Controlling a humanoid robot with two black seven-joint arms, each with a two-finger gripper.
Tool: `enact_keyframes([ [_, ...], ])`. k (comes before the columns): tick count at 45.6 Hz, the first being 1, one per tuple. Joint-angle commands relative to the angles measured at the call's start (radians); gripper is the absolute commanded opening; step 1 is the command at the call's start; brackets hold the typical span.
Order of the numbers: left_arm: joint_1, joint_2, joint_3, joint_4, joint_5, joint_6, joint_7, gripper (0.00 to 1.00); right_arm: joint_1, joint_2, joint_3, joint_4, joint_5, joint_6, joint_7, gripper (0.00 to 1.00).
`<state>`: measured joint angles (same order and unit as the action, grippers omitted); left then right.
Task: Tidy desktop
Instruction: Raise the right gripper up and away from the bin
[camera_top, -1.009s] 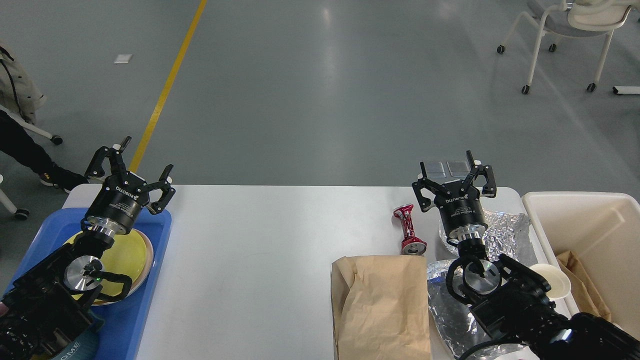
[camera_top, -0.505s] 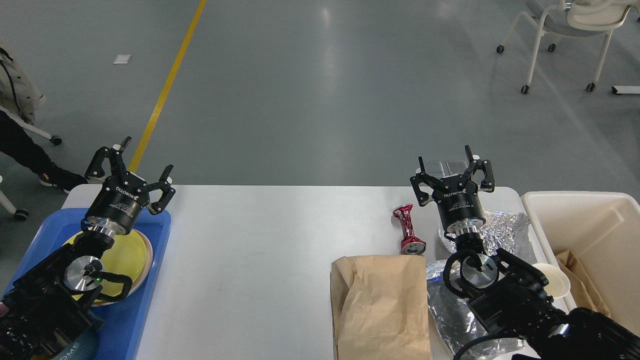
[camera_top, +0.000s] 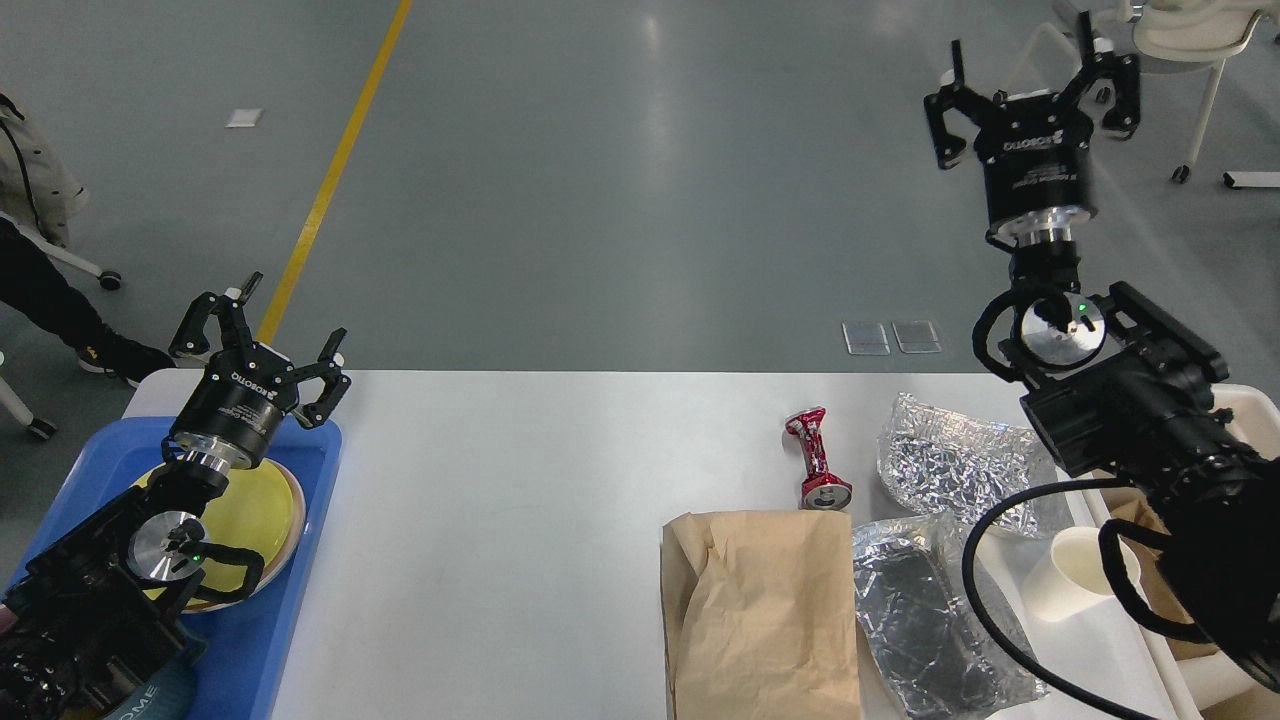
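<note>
The white desktop (camera_top: 520, 500) spans the lower half of the head view. On its right side lie a crushed red can (camera_top: 818, 470), a brown paper bag (camera_top: 765, 610), a crumpled foil ball (camera_top: 950, 462), a flat foil wrapper (camera_top: 925, 615) and a white paper cup (camera_top: 1080, 572). My left gripper (camera_top: 262, 332) is open and empty, above the far end of the blue tray (camera_top: 270, 620). My right gripper (camera_top: 1030, 80) is open and empty, raised high over the table's far right.
A yellow plate (camera_top: 255, 510) sits in the blue tray at the left. A cream bin (camera_top: 1245, 405) stands at the right edge, mostly hidden by my right arm. A wheeled chair (camera_top: 1180, 40) stands on the floor at the far right.
My right arm has risen sharply from just above the foil to high over the table's far right, uncovering the foil and cup. The left arm has not moved.
</note>
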<state>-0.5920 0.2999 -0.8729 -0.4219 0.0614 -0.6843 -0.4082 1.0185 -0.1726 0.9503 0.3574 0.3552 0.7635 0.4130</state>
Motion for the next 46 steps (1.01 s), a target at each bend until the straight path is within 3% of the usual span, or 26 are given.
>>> enact_keyframes([
  [1, 0.0, 0.001, 0.0, 0.0, 0.0, 0.0, 0.002, 1.0, 0.048, -0.016, -0.01, 0.017, -0.005, -0.006, 0.001, 1.0],
  [13, 0.001, 0.001, 0.0, 0.0, 0.0, 0.0, 0.0, 1.0, -0.057, -0.033, -0.133, -0.003, 0.002, -0.012, 0.003, 1.0],
  [21, 0.001, -0.001, 0.0, 0.0, 0.0, 0.0, 0.0, 1.0, -0.087, -0.099, -0.064, -0.008, 0.005, -0.013, 0.007, 1.0],
  [33, 0.001, -0.001, 0.0, 0.0, 0.0, 0.0, 0.0, 1.0, -0.061, -0.062, 0.012, -0.046, 0.005, -0.041, 0.006, 1.0],
  [40, 0.001, 0.001, -0.001, 0.0, 0.0, 0.0, 0.0, 1.0, -0.014, -0.039, -0.024, -0.098, 0.004, -0.116, 0.001, 1.0],
  [46, 0.001, -0.001, 0.0, 0.0, 0.0, 0.0, 0.0, 1.0, -0.017, -0.039, -0.074, -0.1, 0.004, -0.121, 0.001, 1.0],
])
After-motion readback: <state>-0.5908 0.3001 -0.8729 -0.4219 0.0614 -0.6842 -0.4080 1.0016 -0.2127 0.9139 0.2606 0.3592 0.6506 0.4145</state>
